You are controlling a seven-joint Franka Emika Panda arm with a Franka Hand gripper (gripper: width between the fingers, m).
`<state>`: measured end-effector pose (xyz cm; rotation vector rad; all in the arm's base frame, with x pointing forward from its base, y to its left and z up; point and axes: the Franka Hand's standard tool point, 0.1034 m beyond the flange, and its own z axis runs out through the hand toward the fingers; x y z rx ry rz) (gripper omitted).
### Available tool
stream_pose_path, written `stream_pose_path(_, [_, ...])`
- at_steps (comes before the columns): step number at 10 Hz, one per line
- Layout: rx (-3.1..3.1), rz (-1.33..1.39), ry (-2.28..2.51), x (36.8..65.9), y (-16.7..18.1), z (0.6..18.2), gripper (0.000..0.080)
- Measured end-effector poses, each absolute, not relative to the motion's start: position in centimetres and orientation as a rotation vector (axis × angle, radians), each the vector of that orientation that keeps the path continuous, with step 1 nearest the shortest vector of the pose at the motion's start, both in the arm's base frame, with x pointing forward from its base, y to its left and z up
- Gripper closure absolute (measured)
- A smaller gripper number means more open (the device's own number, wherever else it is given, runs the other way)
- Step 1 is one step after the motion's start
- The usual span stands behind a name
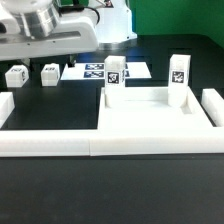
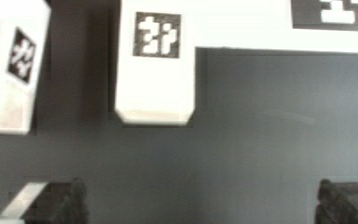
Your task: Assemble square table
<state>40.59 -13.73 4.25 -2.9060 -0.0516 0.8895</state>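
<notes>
The claw [image 2: 197, 204] hung wide apart and empty over the black bench [image 1: 60, 108] near a loose white leg [image 2: 155, 72], while the square tabletop [image 1: 150, 122] lay toward the exterior view's right, an upright leg [image 1: 115, 73] and a second leg [image 1: 178, 73] at its far corners.

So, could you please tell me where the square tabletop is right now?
In the exterior view, the square tabletop lies right of centre, just behind the front border bar, with the marker board beyond its far left corner.
</notes>
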Motion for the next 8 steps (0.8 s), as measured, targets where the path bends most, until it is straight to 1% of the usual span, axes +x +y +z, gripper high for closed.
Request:
stream_pose_path(1, [-2.882,0.932,-0.064,40.8,-14.2,4.1,0.0150])
stream_pose_path(3, [-2.752,1.181,-0.085,40.1,-13.1,4.1,0.0150])
stream_pose_path(4, [-2.763,1.158,-0.103,41.0,-13.2,3.5,0.0150])
stream_pose_path(5, [-2.787,1.203,-0.100,40.7,-13.9,3.7,0.0150])
stream_pose_path(6, [-2.825,1.276,-0.082,40.1,-14.2,3.1,0.0150])
stream_pose_path(8, [-2.832,1.303,-0.067,38.6,-13.6,2.1,0.0150])
